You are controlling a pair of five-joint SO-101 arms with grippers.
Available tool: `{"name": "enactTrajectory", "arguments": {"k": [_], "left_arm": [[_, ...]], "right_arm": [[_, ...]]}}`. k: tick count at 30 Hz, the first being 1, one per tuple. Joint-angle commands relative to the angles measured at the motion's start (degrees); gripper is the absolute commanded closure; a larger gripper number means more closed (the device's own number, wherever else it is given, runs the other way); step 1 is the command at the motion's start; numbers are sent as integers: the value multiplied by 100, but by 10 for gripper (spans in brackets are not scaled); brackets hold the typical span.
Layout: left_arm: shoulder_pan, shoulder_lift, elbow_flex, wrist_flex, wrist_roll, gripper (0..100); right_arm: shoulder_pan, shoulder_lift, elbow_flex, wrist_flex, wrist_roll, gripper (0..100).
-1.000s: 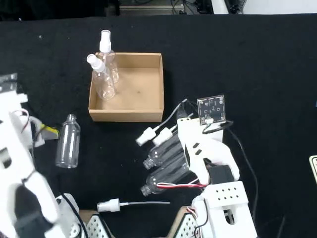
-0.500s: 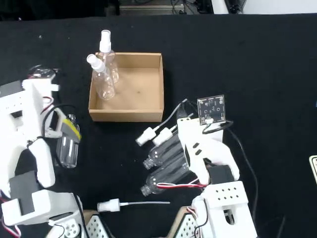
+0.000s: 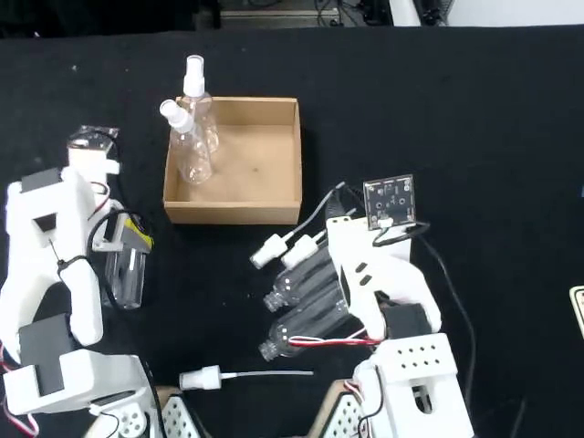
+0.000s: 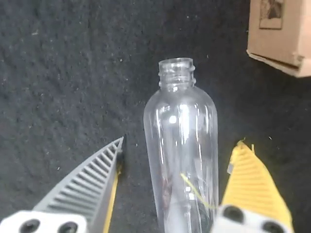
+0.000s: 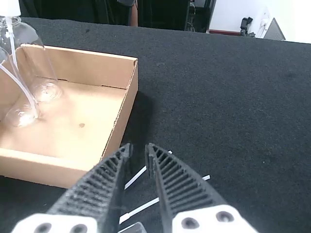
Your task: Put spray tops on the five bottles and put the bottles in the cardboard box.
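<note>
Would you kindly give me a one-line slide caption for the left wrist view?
Left pincer open, straddling an uncapped clear bottle lying on the black table near the cardboard box.

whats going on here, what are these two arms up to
The left gripper is open around an uncapped bottle lying on the table beside the cardboard box. Two bottles with spray tops already stand in the box. The right gripper, holding nothing, sits by two more uncapped bottles, with loose spray tops lying nearby.
</note>
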Motion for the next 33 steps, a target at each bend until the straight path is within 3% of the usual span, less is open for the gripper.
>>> {"name": "enactTrajectory", "arguments": {"k": [1, 7, 13, 19, 22, 29, 33], "left_arm": [[-4, -35, 330, -580, -53, 689], [-4, -35, 752, -1284, -53, 689], [13, -35, 796, -1204, -53, 708], [4, -62, 760, -695, -97, 981], [-611, -79, 611, -712, -105, 936], [-3266, 185, -242, -677, -88, 970], [-4242, 809, -576, -659, -202, 966]], "right_arm": [[26, -171, -48, -176, 18, 966], [26, -171, -48, -176, 18, 966], [26, -171, -48, -176, 18, 966], [26, -171, -48, -176, 18, 966], [26, -171, -31, -176, 9, 966], [9, -171, -31, -176, 0, 966], [-220, -171, -40, -132, 9, 966]]}}
